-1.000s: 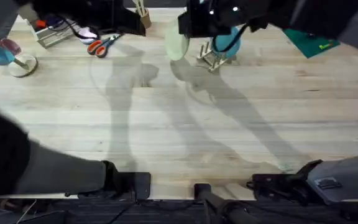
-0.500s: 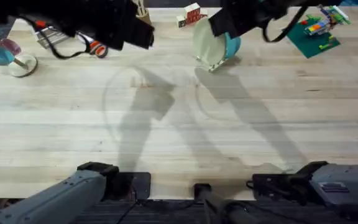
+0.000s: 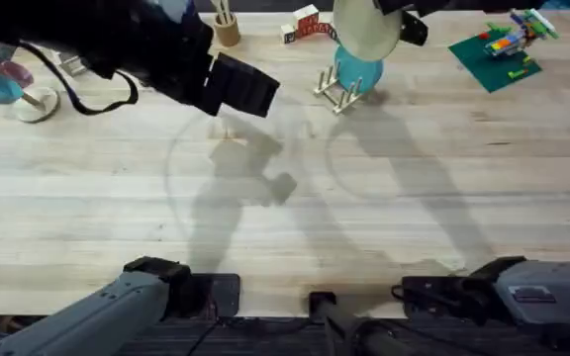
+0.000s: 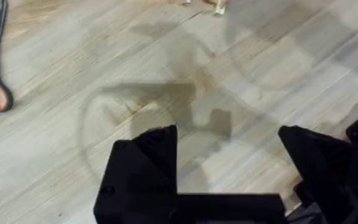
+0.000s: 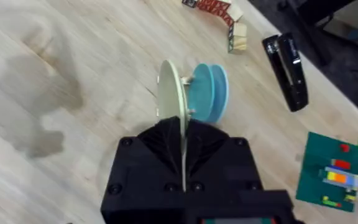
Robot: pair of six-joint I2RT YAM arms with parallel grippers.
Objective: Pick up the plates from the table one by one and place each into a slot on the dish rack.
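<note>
**Above the rack: cream plate held on edge, ready for a slot**

Over the far side of the counter (image 3: 384,188), the right pincer (image 5: 183,163) is clamped on the rim of the cream plate (image 5: 169,94), holding it upright and edge-on, presumably so it can slide down between the pegs. The dish rack (image 3: 332,91) sits just below, with two turquoise plates (image 5: 211,92) already standing in slots right beside it. The left pincer (image 4: 229,165) hovers wide open and empty above bare wood, well clear of the rack.
</note>
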